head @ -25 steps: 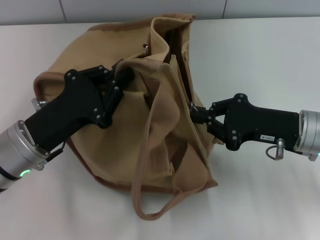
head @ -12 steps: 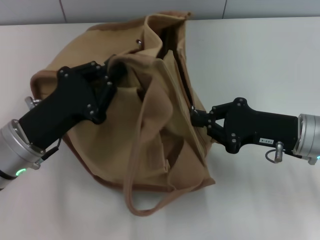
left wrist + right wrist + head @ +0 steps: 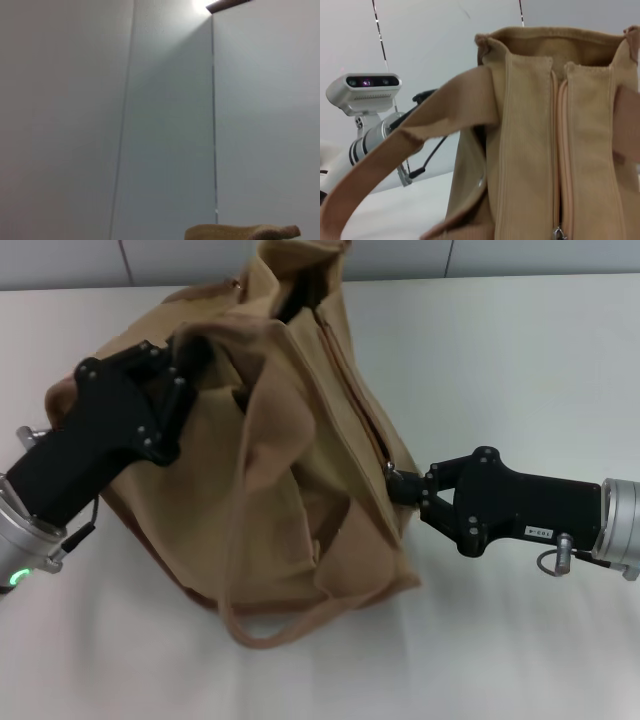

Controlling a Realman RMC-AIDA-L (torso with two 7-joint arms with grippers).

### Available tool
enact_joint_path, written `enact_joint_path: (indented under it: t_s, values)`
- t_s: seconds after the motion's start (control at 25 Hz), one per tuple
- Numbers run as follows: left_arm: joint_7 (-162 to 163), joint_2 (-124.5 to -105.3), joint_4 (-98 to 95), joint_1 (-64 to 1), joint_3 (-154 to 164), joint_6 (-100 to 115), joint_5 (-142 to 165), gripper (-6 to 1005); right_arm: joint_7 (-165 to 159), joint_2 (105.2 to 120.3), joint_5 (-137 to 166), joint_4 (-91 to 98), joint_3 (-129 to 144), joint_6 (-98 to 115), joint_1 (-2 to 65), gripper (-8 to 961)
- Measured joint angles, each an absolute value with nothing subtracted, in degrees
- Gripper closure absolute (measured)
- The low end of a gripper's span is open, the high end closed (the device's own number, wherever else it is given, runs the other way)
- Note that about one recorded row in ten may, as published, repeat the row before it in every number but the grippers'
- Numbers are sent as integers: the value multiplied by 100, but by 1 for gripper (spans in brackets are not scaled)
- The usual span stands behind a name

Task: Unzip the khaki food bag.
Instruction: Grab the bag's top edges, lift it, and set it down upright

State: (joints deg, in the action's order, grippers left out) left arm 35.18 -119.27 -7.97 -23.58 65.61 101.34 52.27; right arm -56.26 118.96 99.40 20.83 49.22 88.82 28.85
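The khaki food bag [image 3: 290, 490] lies on the white table, its zipper [image 3: 352, 390] running from the far end towards me. One webbing handle [image 3: 240, 540] loops down over its front. My left gripper [image 3: 188, 358] is shut on a fold of the bag's top edge at its far left side. My right gripper [image 3: 395, 483] is shut on the metal zipper pull [image 3: 388, 468] at the bag's right edge. In the right wrist view the zipper [image 3: 559, 150] looks open above the pull [image 3: 559, 233]. The left wrist view shows only a strip of the bag's fabric [image 3: 242, 232].
The white table [image 3: 520, 360] stretches to the right of and behind the bag. A grey wall [image 3: 80, 260] runs along its far edge. The robot's left wrist camera [image 3: 365, 87] shows in the right wrist view, beyond a handle strap [image 3: 420, 135].
My left gripper has pulled the bag's top edge left and away. The bag has shifted left with it. My right gripper has moved slightly nearer with the zipper pull.
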Motion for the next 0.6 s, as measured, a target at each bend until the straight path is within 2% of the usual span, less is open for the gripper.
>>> enact_joint_path:
  t_s: [0.6]
  values:
    - [3856,-11919,-677,-2258,5954,10191,5084,936,-5677,11864,10181,2083,4904,8856,2815,924]
